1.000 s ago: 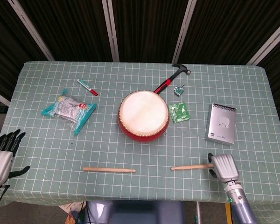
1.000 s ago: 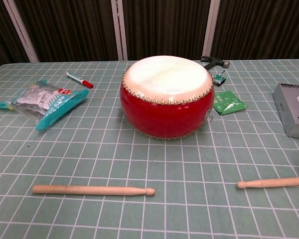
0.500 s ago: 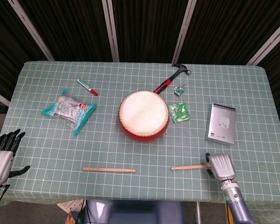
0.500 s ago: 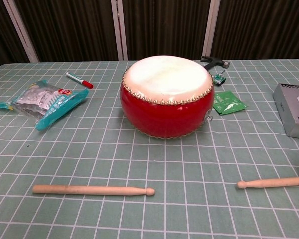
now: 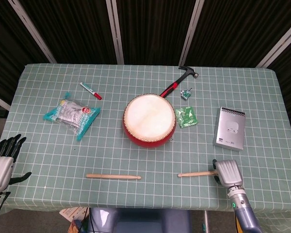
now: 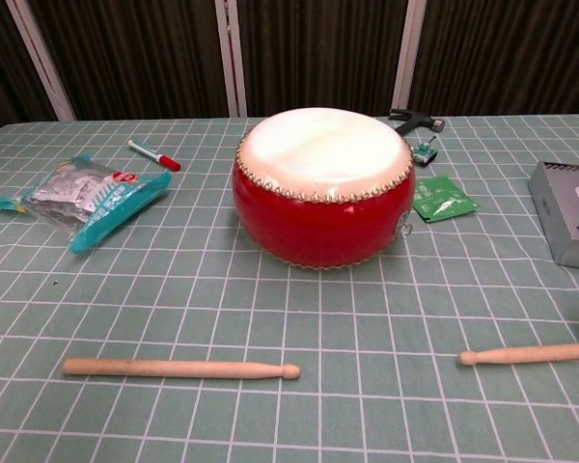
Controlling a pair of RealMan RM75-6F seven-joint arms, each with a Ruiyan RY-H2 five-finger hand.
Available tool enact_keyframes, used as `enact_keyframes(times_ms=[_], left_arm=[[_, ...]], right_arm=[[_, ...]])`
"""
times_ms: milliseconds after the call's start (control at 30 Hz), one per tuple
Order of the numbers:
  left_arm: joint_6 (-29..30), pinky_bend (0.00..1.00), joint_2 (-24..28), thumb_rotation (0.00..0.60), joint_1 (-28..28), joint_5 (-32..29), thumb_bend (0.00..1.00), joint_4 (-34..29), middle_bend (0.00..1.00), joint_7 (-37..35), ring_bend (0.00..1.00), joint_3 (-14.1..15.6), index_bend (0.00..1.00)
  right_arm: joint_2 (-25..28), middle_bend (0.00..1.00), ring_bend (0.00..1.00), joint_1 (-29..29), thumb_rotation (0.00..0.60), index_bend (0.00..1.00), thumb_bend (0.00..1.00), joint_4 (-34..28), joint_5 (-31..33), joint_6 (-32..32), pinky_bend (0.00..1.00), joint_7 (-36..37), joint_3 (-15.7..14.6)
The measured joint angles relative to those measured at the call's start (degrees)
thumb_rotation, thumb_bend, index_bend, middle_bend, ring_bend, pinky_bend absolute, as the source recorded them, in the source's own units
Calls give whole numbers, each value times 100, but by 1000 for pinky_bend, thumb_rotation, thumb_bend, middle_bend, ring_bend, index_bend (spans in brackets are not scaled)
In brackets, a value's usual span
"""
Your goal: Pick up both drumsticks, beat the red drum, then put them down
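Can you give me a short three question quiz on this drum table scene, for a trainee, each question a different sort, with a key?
1. True or false: the left drumstick lies flat on the table, with no hand touching it.
2. Which hand is at the butt end of the right drumstick? A) left hand B) right hand
3. Fill in: the hammer has a ____ handle, lying behind the red drum.

Key: 1 true. 2 B; whether it already grips the stick cannot be told. 3 red.
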Motion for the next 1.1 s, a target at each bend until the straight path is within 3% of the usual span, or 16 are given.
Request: enact_keyframes(times_ms=[433, 1100], left_arm=[[4, 48, -7, 600, -1, -4, 36, 0, 0, 7, 0, 1, 0], [3, 48, -9, 600, -4, -12, 36, -2, 0, 11, 0, 0, 0]], right_arm=[[-113, 999, 1000, 73, 600, 520, 362, 122, 214, -76, 1000, -46, -3], [-167, 1000, 1000, 127, 600, 520, 363, 177, 560, -100, 1000, -302, -25]])
